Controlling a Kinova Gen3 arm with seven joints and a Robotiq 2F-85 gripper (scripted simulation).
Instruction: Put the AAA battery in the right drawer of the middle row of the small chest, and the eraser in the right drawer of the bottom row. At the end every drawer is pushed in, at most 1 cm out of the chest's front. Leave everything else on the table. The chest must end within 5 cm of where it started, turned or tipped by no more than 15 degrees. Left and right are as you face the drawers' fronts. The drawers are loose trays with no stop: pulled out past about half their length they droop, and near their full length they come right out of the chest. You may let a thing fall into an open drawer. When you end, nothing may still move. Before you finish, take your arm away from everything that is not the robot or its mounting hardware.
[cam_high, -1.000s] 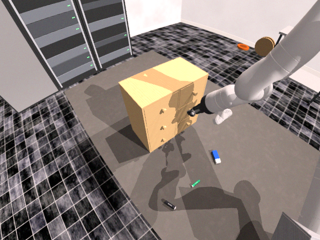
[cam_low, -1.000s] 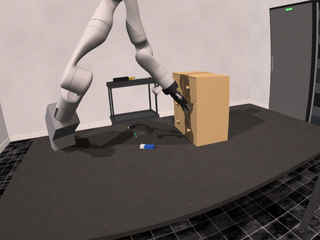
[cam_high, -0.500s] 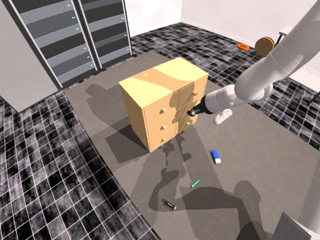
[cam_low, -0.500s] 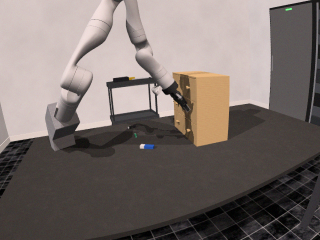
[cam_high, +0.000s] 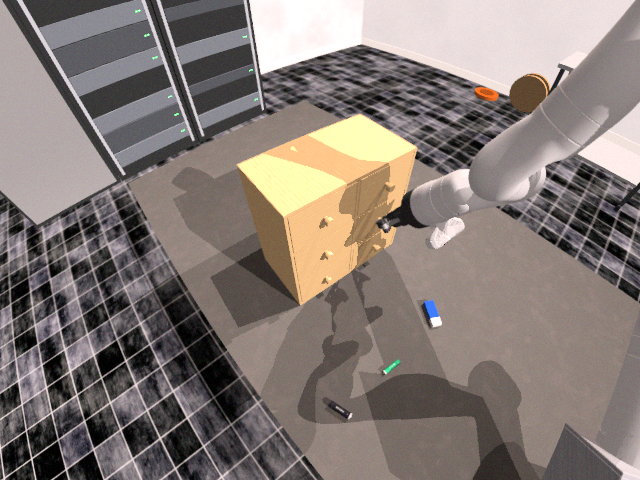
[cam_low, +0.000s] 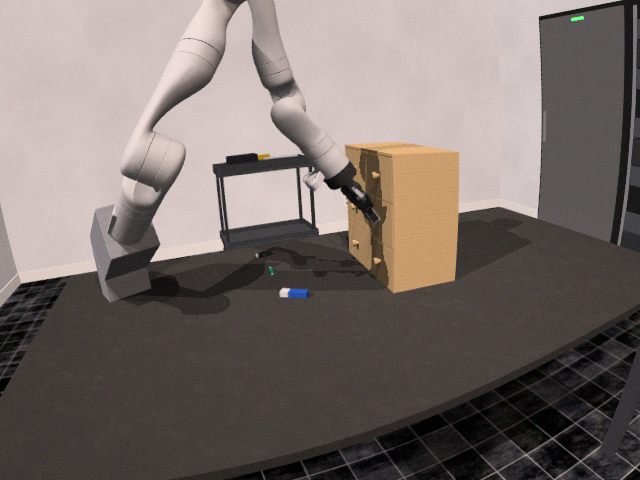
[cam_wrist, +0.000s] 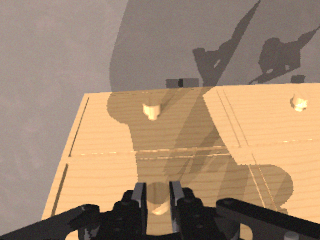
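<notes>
Right now the pincer (cam_high: 384, 223) (cam_low: 374, 219) (cam_wrist: 158, 196) is at the front of the chest (cam_high: 268, 227) (cam_low: 426, 222) (cam_wrist: 105, 200), its pads narrowly apart with the middle right knob (cam_wrist: 159, 196) between them; whether they really pinch it, I cannot tell. Its drawer looks pushed in. The small green cylinder (cam_high: 391, 367) (cam_low: 271, 270), probably the AAA battery, lies on the table, between the eraser (cam_high: 431, 313) (cam_low: 294, 293) and a thicker black cylinder (cam_high: 338, 408) (cam_low: 263, 254).

The knob is rounded and likely smooth, so it wants a centred hold close to its root and a slow, straight pull. The loose drawer should slide lightly, but a long pull would make it droop, and a sideways tug could turn the chest.

The battery should be hard, slick and light, apt to roll if nudged; it is best taken across its middle, pads along its long sides, low to the table. The eraser, lying flat beyond it, should be a little springy and grippy, so a modest squeeze over the blue sleeve at its narrow width ought to do. Neither seems fragile enough to mind a short drop into a drawer.
</notes>
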